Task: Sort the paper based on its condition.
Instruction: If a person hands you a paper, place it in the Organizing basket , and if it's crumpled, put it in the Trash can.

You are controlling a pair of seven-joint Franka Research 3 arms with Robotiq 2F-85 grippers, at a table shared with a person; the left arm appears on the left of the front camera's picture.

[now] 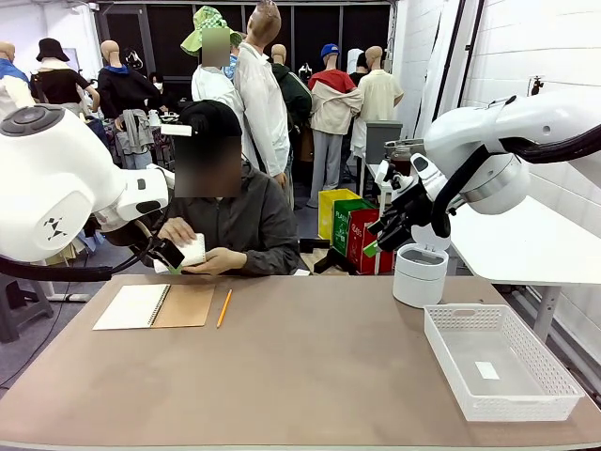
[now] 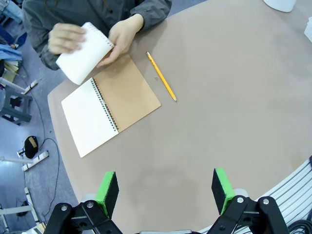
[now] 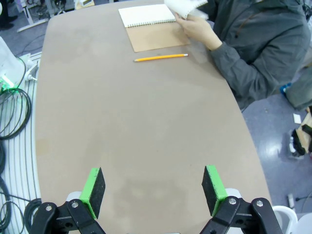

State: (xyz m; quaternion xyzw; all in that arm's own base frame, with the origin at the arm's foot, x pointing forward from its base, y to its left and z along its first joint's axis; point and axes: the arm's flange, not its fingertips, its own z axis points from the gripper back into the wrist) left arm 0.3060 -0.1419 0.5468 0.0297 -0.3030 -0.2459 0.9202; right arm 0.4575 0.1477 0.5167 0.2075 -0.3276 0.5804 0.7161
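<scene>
A person at the far side holds a white sheet of paper in both hands, curled over, above the table's far left; the paper (image 2: 84, 52) hangs over the notebook's top edge, and its corner (image 3: 187, 6) shows at the right wrist view's top edge. My left gripper (image 1: 169, 257) hovers high over the left of the table, in front of the person's hands, open with nothing between its green pads (image 2: 107, 192). My right gripper (image 1: 377, 241) hangs high over the right side, open and empty, its pads (image 3: 213, 189) wide apart.
An open tan-covered spiral notebook (image 1: 155, 306) lies at the far left with an orange pencil (image 1: 223, 307) beside it. A white round bin (image 1: 420, 274) stands at the far right, and a white mesh basket (image 1: 526, 399) sits at the near right.
</scene>
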